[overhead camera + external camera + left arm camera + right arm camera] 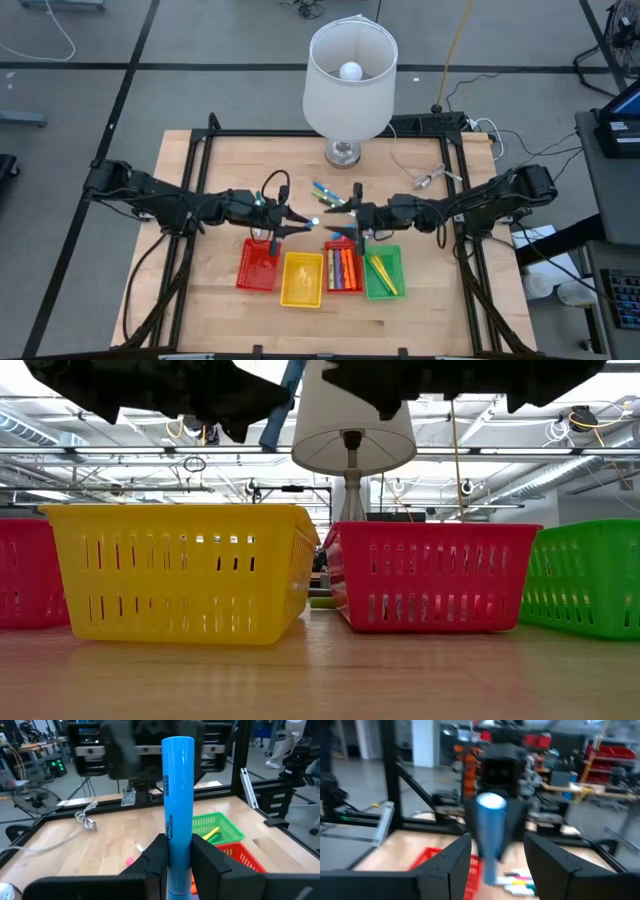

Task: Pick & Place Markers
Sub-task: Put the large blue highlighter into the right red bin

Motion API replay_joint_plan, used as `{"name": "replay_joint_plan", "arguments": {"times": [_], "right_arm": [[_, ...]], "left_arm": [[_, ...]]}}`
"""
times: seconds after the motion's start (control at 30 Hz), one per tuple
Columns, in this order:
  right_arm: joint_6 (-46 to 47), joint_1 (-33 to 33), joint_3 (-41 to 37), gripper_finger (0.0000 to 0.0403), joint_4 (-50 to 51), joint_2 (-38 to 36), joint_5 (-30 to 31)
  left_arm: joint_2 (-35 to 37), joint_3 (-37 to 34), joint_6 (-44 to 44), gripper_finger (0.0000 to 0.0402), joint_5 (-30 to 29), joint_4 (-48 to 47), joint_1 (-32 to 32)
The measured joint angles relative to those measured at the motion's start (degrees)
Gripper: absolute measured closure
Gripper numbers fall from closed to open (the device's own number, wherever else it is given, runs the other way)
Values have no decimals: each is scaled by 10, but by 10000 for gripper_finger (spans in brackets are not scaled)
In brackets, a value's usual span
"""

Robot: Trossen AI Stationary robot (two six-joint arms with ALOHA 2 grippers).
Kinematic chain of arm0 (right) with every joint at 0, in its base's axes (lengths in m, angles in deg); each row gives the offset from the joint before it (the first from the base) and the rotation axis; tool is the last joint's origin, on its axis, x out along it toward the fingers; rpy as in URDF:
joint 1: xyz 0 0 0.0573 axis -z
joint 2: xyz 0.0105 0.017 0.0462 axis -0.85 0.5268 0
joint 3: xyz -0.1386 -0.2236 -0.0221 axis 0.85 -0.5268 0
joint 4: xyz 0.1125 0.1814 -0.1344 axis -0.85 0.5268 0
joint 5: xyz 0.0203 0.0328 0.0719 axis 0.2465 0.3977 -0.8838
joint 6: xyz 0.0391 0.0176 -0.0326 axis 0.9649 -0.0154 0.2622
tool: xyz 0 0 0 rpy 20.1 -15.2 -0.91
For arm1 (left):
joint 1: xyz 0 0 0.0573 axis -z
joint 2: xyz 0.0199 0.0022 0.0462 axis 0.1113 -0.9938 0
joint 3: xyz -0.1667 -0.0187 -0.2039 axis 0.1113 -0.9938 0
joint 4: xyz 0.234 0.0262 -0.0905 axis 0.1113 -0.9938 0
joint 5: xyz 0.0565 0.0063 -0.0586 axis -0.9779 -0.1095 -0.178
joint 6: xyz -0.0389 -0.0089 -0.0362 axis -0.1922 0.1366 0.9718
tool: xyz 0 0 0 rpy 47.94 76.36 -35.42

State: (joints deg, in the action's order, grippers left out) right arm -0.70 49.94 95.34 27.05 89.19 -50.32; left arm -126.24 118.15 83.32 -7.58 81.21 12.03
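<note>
My left gripper (pixel 300 220) reaches in from the table's left, above the trays, shut on a light blue marker (pixel 178 795). My right gripper (pixel 347 209) faces it from the right and is open. In the right wrist view its fingers (pixel 449 862) stand on either side of the marker's free end (pixel 490 805), with a gap on both sides. Loose markers (pixel 326 190) lie on the wood behind the grippers. More markers lie in the right-hand red tray (pixel 343 268) and the green tray (pixel 384 272). My left gripper pinches the blue marker's rear part (pixel 172 857) between its two fingers (pixel 156 857). The fingers come level from the table's left, and the marker stands upright across them. Much of its length sticks up above the fingers. The marker is lifted clear of table and trays.
Four mesh trays stand in a row near the front: red (pixel 258 265), yellow (pixel 302 279), red, green. A white-shaded lamp (pixel 348 80) stands at the far middle. A loose cable with a plug (pixel 430 180) lies at the far right. Black frame rails (pixel 200 150) border the table.
</note>
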Motion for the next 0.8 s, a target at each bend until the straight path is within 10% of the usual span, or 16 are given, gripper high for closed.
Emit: {"name": "replay_joint_plan", "arguments": {"times": [0.8], "right_arm": [[-14,2,109,232,3,122,-44]], "left_arm": [[0,1,31,338,60,-22,0]]}}
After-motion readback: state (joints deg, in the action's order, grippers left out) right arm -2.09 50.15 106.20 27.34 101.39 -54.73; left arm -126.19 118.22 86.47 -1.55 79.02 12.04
